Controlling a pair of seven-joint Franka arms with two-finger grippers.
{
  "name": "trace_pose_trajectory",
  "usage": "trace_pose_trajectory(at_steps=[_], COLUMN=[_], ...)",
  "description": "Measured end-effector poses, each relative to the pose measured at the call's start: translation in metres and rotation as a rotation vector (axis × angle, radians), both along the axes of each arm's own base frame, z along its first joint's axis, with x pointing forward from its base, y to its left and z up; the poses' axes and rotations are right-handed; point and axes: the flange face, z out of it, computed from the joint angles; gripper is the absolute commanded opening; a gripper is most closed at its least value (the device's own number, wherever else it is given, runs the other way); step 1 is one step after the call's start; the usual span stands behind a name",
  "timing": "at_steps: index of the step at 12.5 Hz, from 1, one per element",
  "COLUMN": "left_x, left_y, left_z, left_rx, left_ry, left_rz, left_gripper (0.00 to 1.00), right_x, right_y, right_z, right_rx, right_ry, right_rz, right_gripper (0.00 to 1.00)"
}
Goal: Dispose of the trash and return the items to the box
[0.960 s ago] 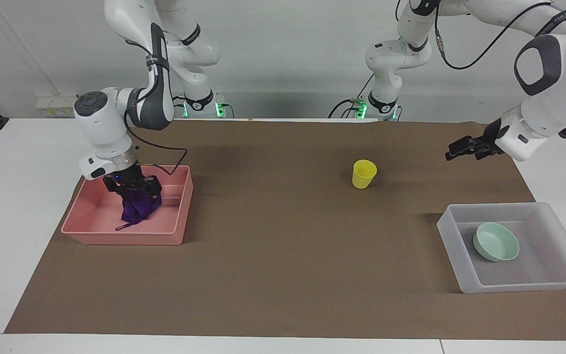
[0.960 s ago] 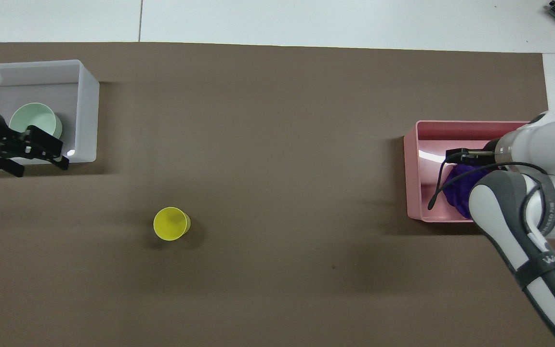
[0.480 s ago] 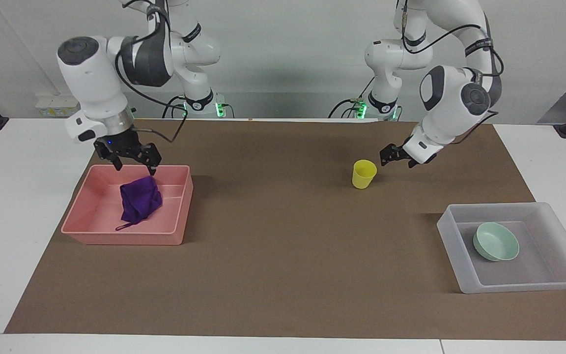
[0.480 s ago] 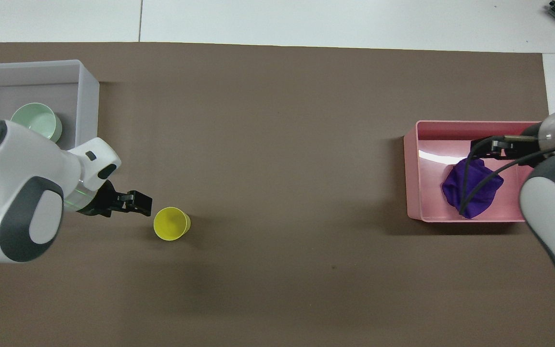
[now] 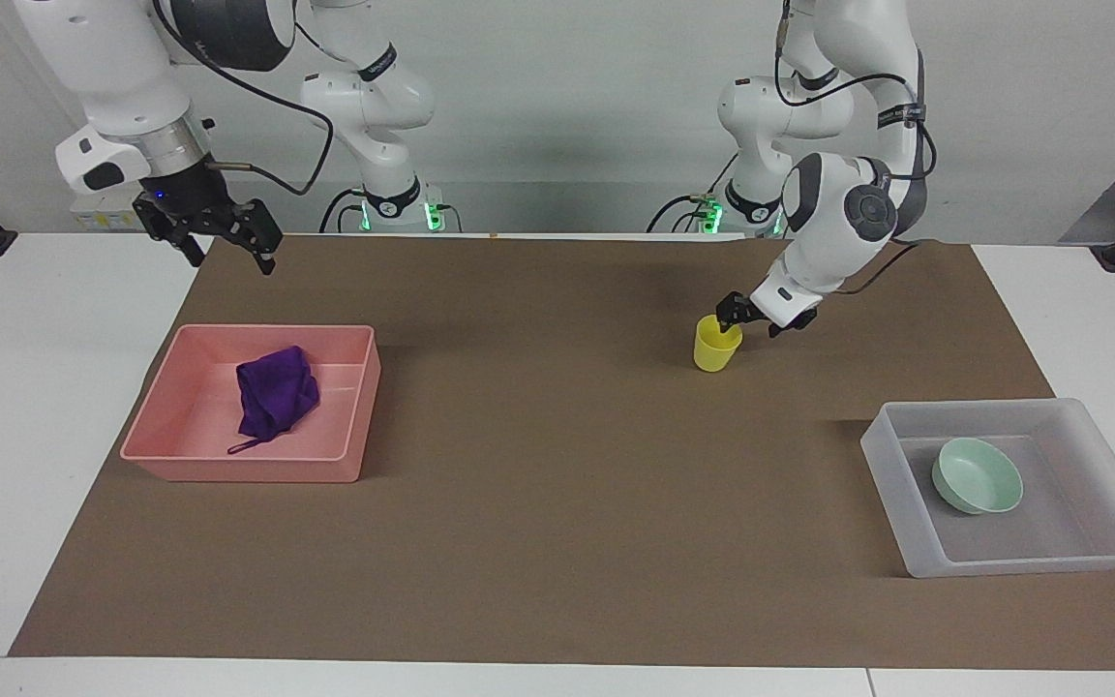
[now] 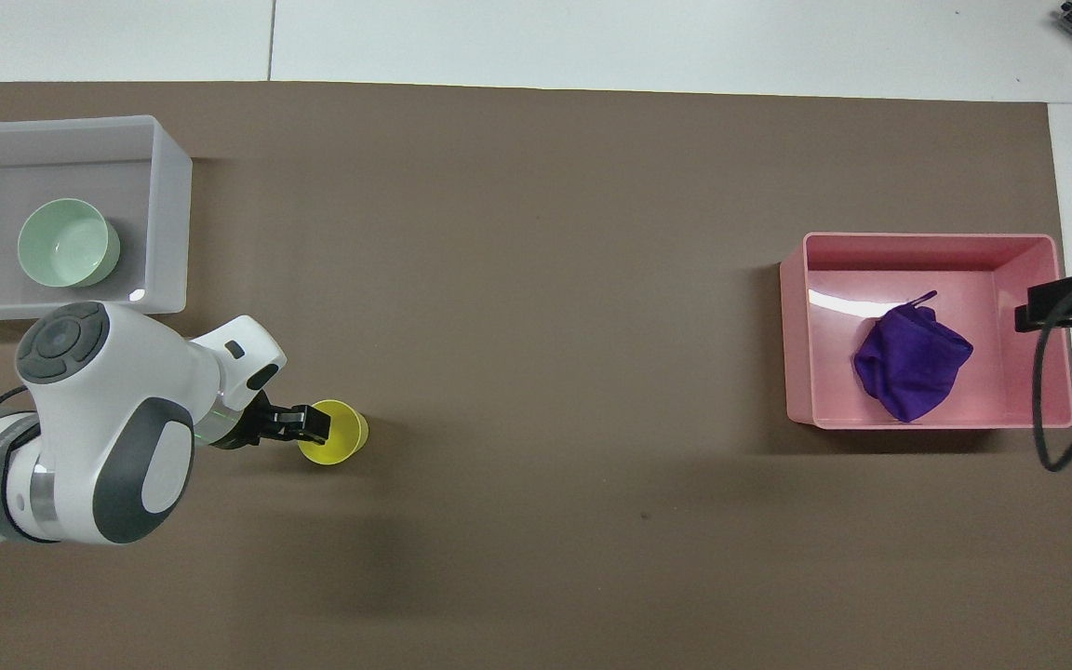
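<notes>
Left gripper (image 5: 734, 322), jaws parted, straddles the small yellow plastic cup's (image 5: 716, 346) rim; an off-centre pinch could tip that light cup. Right gripper (image 5: 219, 228) waits open, well clear of it.

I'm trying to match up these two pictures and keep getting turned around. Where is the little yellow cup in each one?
Facing view: the yellow cup stands on the brown mat, right of centre, with the left hand at its rim.
Overhead view: the same cup sits left of centre, low in the picture.
Shared landmark: the clear box holding the green bowl, at the cup's end of the table.
</notes>
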Motion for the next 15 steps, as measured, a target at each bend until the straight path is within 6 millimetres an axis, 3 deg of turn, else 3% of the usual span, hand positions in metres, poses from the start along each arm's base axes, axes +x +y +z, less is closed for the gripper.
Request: trace_pose_trajectory(at_steps=[1,5,7,9,11,13,15], left_x=[0.001,0.004,0.010,0.025,0.051,0.073,0.087], left_y=[0.000,0.002,-0.001,0.009,0.049,0.112,0.182], left_z=[-0.003,-0.014,-0.003,0.023,0.070,0.129,0.174], left_rx=[0.001,0.003,-0.011,-0.016,-0.027,-0.044,-0.048], left_ry=[0.003,0.012,0.000,0.007,0.004,-0.043,-0.121], left_rz=[0.002,0.016,0.053,0.089,0.151,0.222,0.300], left_gripper=[0.02,0.00,0.00,0.00,0.00,0.00,0.00], right_x=[-0.001,0.003,0.005,0.006,0.006,0.007,0.007], right_y=[-0.001,-0.005,-0.008,-0.007,-0.004,-0.002,0.000], right_z=[0.004,-0.003,-0.005,-0.005,-0.005,-0.005,-0.005], right_rx=[0.000,0.000,-0.001,-0.009,-0.021,-0.018,-0.014], right_ry=[-0.002,0.012,0.011,0.005,0.006,0.006,0.005], right_rz=[0.019,0.030,0.026,0.030,0.038,0.042,0.043], right_gripper=[1.00,1.00,1.00,1.00,1.00,1.00,1.00])
